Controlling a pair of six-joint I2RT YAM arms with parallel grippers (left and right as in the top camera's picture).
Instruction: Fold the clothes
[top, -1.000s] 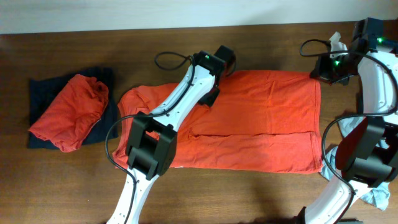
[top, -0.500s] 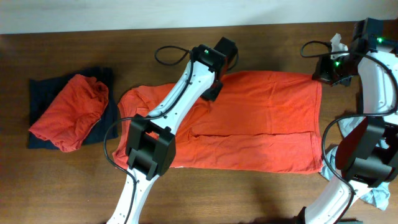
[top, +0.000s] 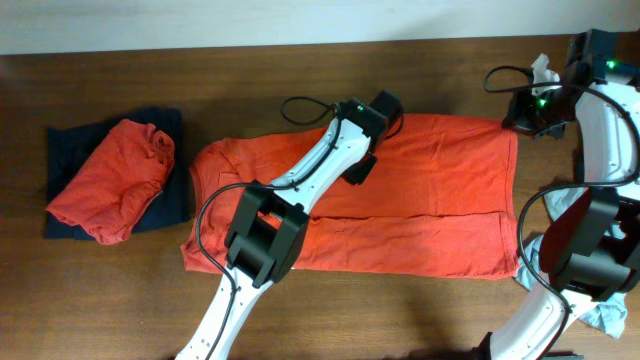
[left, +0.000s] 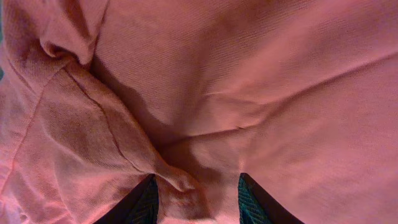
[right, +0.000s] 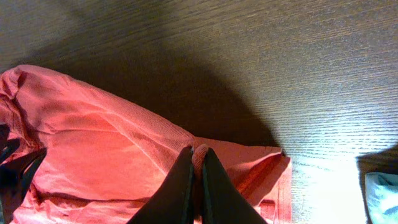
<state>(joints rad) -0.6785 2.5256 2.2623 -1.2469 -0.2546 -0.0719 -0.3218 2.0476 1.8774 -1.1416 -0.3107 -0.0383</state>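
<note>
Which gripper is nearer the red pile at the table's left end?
Left. The left gripper is over the spread shirt's upper middle, right of the pile; the right gripper pinches the shirt's far corner, farther right.

- Arms: two worked over the bench (top: 120, 300), the left arm (top: 305, 180) and the right arm (top: 605, 130).
- Hands: two, the left hand (left: 198, 199) and the right hand (right: 196, 180).
- Fingers (left: 144, 202): two showed on each hand, four in all.
- Red-orange garments: two, the spread T-shirt (top: 440, 190) and the crumpled red-orange garment (top: 110, 180).
- Navy garments: one, the navy garment (top: 62, 150).
- Pale grey-blue garments: one, the grey-blue garment (top: 603, 318) at the right edge.
- White pieces: one, the white scrap (top: 543, 68), too small to tell what it was.
- Garments in all: four could be counted.
- Benches: one.
</note>
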